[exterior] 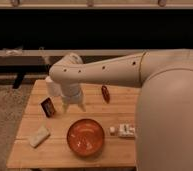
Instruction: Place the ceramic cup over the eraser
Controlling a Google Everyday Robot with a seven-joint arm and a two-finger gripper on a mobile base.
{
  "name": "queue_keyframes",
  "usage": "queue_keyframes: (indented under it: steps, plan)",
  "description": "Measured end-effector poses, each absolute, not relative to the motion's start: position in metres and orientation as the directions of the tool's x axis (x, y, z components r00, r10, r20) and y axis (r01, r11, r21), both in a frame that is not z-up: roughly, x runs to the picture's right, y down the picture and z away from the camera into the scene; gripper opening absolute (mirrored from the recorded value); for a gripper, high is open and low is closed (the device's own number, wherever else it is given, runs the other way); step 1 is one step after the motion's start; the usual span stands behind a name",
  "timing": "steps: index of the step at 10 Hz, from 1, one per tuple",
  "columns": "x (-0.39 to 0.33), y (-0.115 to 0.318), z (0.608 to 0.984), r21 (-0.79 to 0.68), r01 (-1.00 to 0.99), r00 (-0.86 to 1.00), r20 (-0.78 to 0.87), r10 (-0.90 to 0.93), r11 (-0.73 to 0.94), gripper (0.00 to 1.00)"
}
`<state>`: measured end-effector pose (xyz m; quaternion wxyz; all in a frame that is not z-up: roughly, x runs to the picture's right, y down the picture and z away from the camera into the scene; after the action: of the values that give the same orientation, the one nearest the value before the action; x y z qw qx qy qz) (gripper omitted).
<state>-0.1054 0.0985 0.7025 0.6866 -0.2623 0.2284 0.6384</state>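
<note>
The ceramic cup [52, 87] is a small white cylinder standing at the back left of the wooden table [120, 112], partly hidden by my arm. The eraser [47, 106] is a dark block with a reddish face, just in front of the cup and slightly to its left. My gripper [74, 104] points down at the table just right of both, close beside the cup and about level with the eraser. The arm reaches in from the right and covers the space between cup and wrist.
A wide orange-red bowl [85, 137] sits at the front middle. A pale flat block [39, 135] lies at the front left. Small white boxes [122, 131] lie right of the bowl. A small red object [105, 93] lies behind them. Carpet lies left of the table.
</note>
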Motion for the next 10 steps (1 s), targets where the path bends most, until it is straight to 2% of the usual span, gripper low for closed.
queue_keyframes:
  steps: [3,6,10]
  plan:
    - [-0.137,0.072,0.709,-0.123,-0.986,0.166,-0.608,0.776,0.114,0.65]
    - [-0.191,0.029,0.735,-0.191,-0.963,0.266,-0.562,0.783,0.189,0.65]
    - [-0.233,-0.041,0.797,-0.259,-0.929,0.362,-0.496,0.789,0.263,0.65]
